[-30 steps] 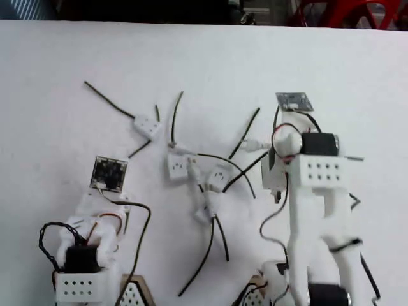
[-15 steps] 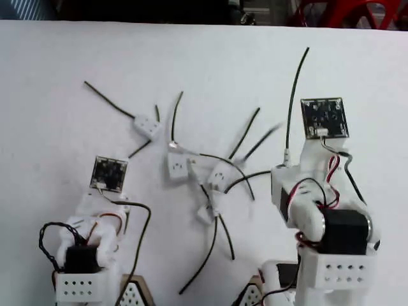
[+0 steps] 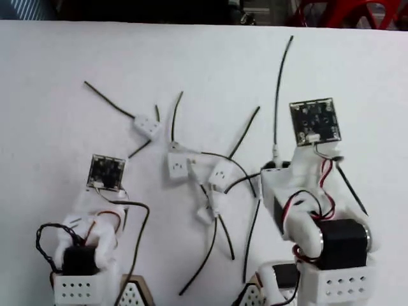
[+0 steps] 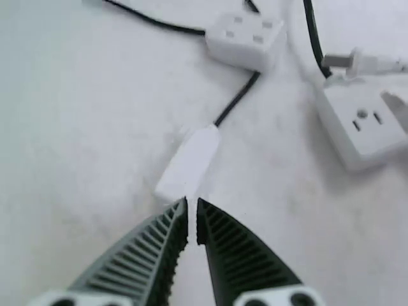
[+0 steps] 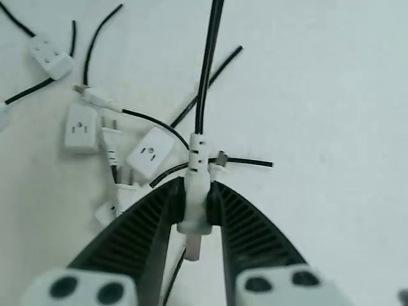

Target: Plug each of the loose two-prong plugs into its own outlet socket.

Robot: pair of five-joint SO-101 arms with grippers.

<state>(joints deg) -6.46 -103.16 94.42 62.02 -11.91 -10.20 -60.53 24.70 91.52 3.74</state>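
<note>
Your right gripper point(image 5: 196, 194) clamps a plug point(image 5: 197, 162), right of centre in the high view.
Your left gripper point(image 4: 191, 205) is closed on nothing at lower left; outlet sockets point(image 3: 178, 166) lie mid-frame.

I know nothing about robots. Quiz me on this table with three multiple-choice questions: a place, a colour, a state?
1. Where do the outlet sockets lie? A on the table; B in a box; C on a shelf.
2. The cord of the two-prong plug in the right claw is: A red; B black; C white.
3. The left claw is: A wide open; B shut, empty; C gripping a socket.
Answers: A, they rest on the white top; B, it runs dark from the plug; B, its fingers meet around nothing.
</note>
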